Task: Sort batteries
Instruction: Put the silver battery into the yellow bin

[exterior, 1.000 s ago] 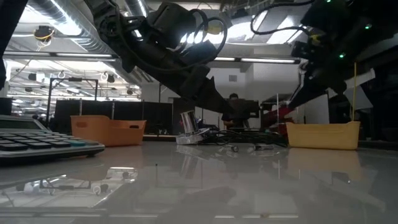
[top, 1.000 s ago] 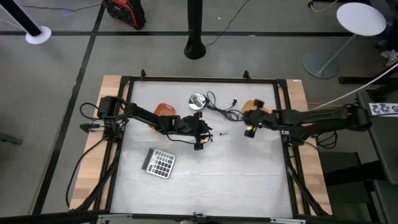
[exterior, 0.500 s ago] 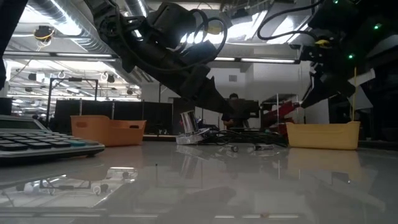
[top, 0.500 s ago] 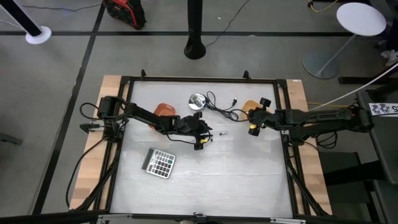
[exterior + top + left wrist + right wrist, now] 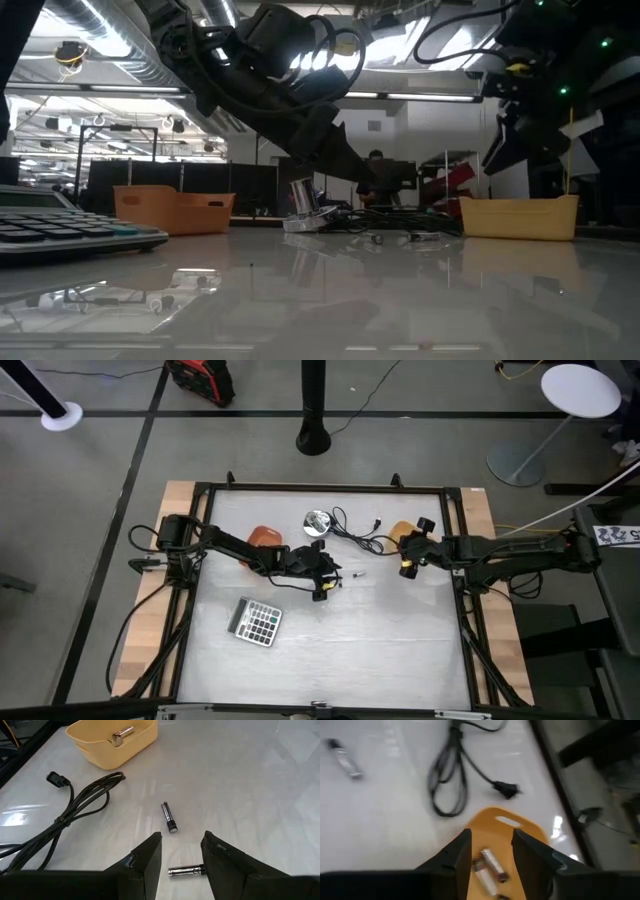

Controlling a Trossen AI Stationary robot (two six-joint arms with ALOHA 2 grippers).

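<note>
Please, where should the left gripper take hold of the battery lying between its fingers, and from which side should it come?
Grip the battery at mid-body, coming straight down from above. It lies flat on the table, and the left gripper hangs open over it. It lies across the gap, though, so the wrist probably needs turning first so the fingers close on its round sides.

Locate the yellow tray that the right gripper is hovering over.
In the high view the yellow tray sits at the table's right edge, beside the black cable, with the open right gripper directly above it.
</note>
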